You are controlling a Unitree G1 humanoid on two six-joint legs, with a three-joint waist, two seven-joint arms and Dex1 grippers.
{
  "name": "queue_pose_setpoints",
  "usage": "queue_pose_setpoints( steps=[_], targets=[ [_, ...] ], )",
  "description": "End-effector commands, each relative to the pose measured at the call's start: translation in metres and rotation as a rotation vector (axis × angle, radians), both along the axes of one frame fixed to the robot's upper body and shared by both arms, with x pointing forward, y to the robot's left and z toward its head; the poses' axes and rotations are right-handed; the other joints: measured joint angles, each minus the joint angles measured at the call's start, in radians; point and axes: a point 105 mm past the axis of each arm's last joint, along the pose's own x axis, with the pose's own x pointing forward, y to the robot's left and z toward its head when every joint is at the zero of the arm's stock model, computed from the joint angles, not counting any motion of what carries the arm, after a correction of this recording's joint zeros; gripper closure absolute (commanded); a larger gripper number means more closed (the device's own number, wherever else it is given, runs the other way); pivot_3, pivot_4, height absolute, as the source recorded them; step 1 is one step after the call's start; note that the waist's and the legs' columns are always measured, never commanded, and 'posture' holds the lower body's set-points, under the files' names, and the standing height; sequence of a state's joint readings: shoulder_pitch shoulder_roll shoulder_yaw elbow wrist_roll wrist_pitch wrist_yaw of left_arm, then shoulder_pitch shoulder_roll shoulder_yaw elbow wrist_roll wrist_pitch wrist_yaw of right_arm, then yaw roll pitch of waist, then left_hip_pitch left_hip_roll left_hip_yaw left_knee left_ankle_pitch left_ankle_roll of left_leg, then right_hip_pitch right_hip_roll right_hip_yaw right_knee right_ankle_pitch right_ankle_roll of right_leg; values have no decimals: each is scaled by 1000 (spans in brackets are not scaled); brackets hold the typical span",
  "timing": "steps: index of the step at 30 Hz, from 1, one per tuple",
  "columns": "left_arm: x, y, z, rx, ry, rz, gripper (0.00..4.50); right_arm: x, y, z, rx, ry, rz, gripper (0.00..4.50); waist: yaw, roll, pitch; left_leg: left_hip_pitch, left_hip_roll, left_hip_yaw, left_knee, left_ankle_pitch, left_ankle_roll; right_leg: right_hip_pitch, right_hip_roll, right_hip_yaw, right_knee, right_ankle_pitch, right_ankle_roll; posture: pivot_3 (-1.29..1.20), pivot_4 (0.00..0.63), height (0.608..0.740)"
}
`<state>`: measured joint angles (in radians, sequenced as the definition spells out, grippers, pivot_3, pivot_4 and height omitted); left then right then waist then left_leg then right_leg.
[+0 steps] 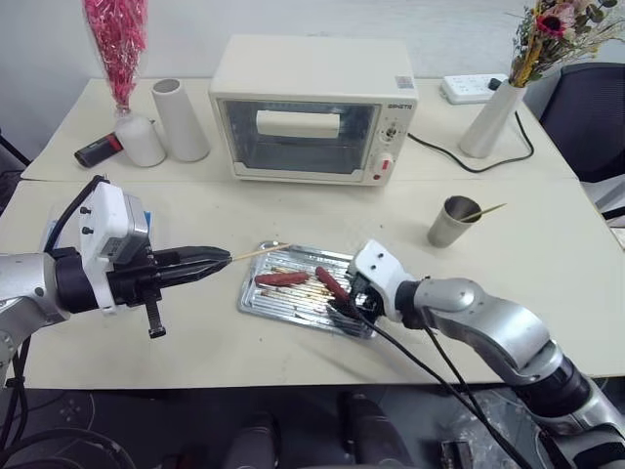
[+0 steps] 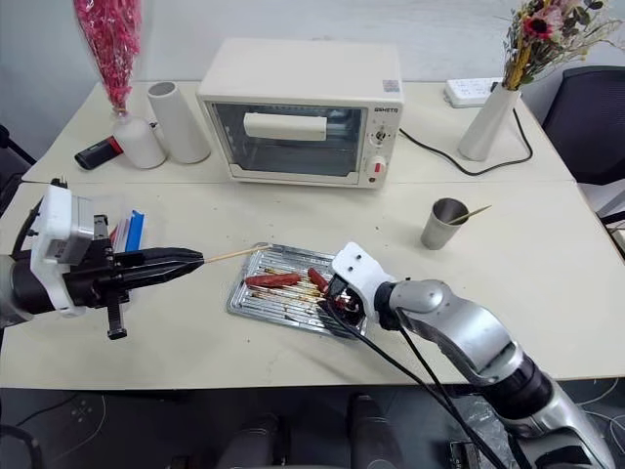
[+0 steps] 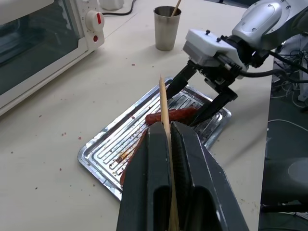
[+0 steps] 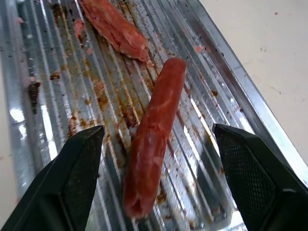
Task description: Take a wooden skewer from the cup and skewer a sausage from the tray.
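The left gripper is clamped tight on the wooden skewer. The skewer's rear part is hidden between the black fingers; its free pointed end reaches over the far left corner of the tray.

The right gripper stands with its fingers spread wide, one on each side of the sausage, holding nothing. In the head views these fingers are largely hidden behind the white wrist housing. The sausage lies on the ridged base of the tray, toward its right end. In the right wrist view, the near end of the sausage sits between the two fingers; contact with either finger cannot be confirmed.

A second sausage lies toward the left of the tray; its far end is cut off in the right wrist view.

The cup stands on the table to the right of the tray, well apart from it, with one more stick leaning out of it.

The toaster oven behind the tray carries a small label at its upper right front; the writing is too small to read. The markings around its knobs are likewise illegible.
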<state>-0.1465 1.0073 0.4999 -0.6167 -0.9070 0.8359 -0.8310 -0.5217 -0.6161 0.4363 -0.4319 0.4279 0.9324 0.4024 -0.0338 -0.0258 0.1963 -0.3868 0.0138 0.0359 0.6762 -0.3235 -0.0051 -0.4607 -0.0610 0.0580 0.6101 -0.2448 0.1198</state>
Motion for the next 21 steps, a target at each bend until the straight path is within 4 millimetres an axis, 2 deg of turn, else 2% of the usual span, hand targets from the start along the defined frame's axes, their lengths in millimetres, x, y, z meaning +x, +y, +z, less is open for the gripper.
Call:
queue_pose_setpoints(
  steps=[1, 3, 8, 19, 21],
  targets=[
    [-3, -2, 9, 15, -41, -5, 4500, 5, 7, 3, 2, -47, 15, 941, 1, 0, 0, 0, 0, 0, 1, 0, 0, 0, 0, 0, 0, 0, 0, 0, 150, 740],
    [-3, -2, 10, 16, -44, -3, 4500, 6, 9, 1, 4, -49, 13, 1413, 1, 0, 0, 0, 0, 0, 2, 0, 0, 0, 0, 0, 1, 0, 0, 0, 150, 740],
    [-3, -1, 11, 22, -51, 3, 4500, 8, 11, 1, 13, -50, 14, 3070, 1, 0, 0, 0, 0, 0, 3, 0, 0, 1, 0, 0, 2, 0, 0, 0, 150, 740],
    [-2, -2, 12, 23, -63, 8, 4500, 9, 13, 2, 23, -46, 18, 3070, -1, 0, 0, 0, 0, 0, 3, 0, 0, 0, 0, 0, 3, 0, 0, 0, 150, 740],
    [-1, -2, 12, 22, -63, 6, 4500, 9, 12, 3, 24, -50, 18, 3434, -1, 0, 0, 0, 0, 0, 3, 0, 0, 0, 0, 0, 3, 0, 0, 0, 150, 740]
  ],
)
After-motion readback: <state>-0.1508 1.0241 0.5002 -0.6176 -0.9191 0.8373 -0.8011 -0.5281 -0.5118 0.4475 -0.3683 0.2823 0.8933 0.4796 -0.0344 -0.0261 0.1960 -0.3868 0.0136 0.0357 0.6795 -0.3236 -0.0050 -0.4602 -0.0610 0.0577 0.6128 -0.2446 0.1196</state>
